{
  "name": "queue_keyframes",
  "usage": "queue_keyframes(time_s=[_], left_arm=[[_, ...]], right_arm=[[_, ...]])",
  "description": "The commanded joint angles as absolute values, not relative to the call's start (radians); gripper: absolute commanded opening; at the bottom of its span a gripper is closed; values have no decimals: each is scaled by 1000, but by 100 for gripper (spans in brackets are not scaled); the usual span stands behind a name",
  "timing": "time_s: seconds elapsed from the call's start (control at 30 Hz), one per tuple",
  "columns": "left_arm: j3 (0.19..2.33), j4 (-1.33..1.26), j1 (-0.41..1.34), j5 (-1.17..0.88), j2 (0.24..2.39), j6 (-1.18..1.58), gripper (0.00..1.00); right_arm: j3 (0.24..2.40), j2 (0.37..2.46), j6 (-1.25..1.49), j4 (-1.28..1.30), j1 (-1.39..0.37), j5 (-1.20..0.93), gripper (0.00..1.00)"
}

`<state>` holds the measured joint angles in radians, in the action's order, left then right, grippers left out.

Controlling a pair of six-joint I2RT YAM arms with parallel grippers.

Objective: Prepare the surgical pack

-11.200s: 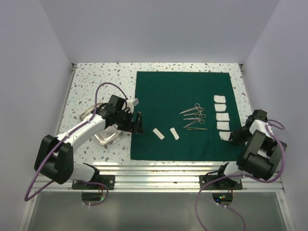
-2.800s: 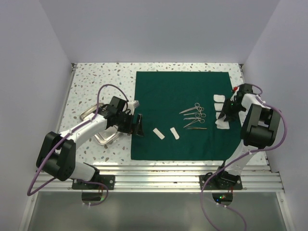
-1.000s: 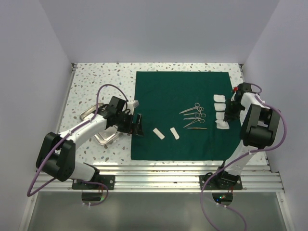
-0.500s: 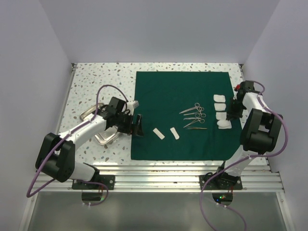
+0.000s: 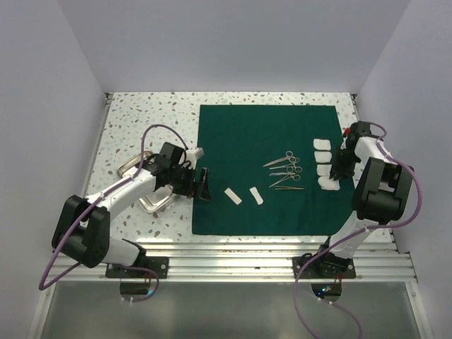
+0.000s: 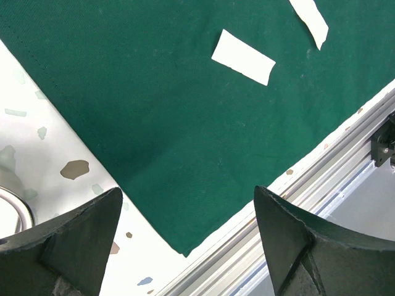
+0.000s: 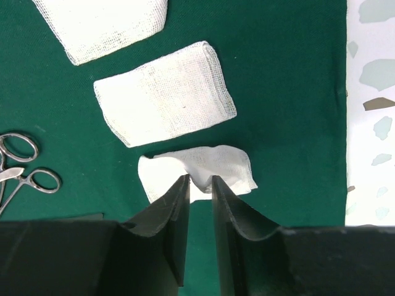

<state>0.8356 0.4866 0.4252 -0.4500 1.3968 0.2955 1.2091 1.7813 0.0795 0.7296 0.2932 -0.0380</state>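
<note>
By the cloth (image 7: 290, 92)'s right edge, the right fingers (image 7: 163, 234), barely parted on the rumpled gauze pad (image 7: 225, 169) (grip unclear), should lift straight up; the left fingers (image 6: 296, 240) hang spread.

The white tabletop (image 5: 148, 116) with grey and brown speckles is enclosed on 3 sides by plain pale walls (image 5: 233, 42), and an aluminium rail (image 5: 233, 251) of parallel profiles runs along its near edge, also showing at the lower right of the left wrist view.

One drape (image 5: 240, 134), one tray (image 5: 127, 168), two strips (image 5: 232, 196), four instruments (image 5: 286, 169), seemingly five gauze pads (image 5: 321, 143).
</note>
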Motion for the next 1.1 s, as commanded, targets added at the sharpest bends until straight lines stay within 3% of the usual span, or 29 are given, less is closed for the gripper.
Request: queue_keyframes(time_s=[0.0,0.17,0.47,1.07], left_arm=[[830,445,417,-472,1367,287,91],[828,445,417,-474,1367,288,91],[827,442,417,-474,1365,290,91],[813,425,417,-486,1356,293,92]], right_arm=[[1209,1795,78,724,288,-21,24],[1216,1784,90,729,288,18,11],[1270,1786,84,790,290,86,0],[1278,1683,71,902,287,-70,0]])
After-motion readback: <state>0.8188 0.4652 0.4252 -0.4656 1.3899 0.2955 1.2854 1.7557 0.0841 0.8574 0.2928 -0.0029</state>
